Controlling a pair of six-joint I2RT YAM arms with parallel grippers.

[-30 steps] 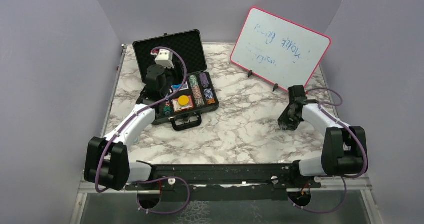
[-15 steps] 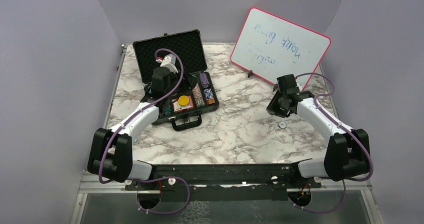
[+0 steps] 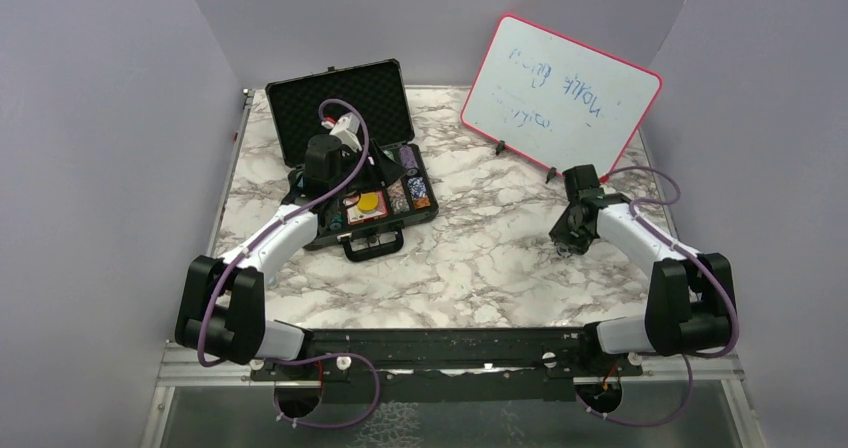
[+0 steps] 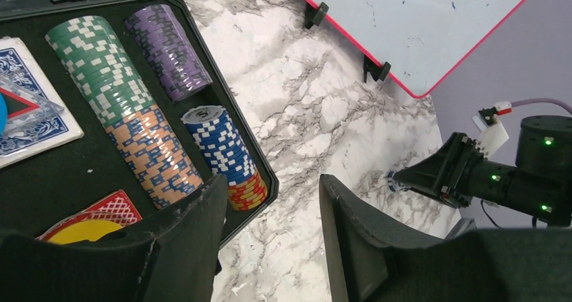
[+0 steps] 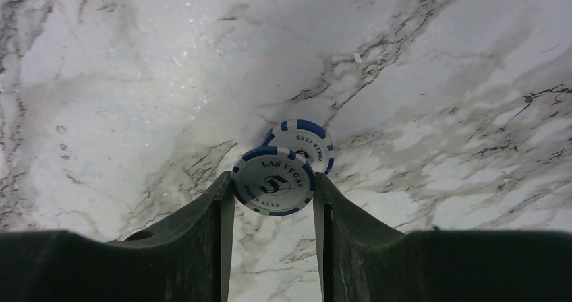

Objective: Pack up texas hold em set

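Observation:
The black case (image 3: 345, 108) lies open at the back left, lid up. In the left wrist view it holds rows of green (image 4: 91, 52), purple (image 4: 168, 49), orange (image 4: 155, 154) and blue (image 4: 219, 140) chips, a blue card deck (image 4: 27, 93) and a yellow button (image 4: 84, 229). My left gripper (image 4: 273, 184) is open and empty above the case's right edge. My right gripper (image 5: 273, 184) is shut on a blue-and-white chip (image 5: 273, 180), just above a second such chip (image 5: 307, 140) that lies on the marble. In the top view the right gripper (image 3: 563, 243) is low over the table at right.
The pink-framed whiteboard (image 3: 560, 93) stands on its feet at the back right, just behind the right arm. Purple walls close in both sides and the back. The marble table (image 3: 470, 258) stretches between the case and the right gripper.
The right gripper rose toward the whiteboard, then came back down over the loose chips and now grips one. The left gripper shifted right across the case.

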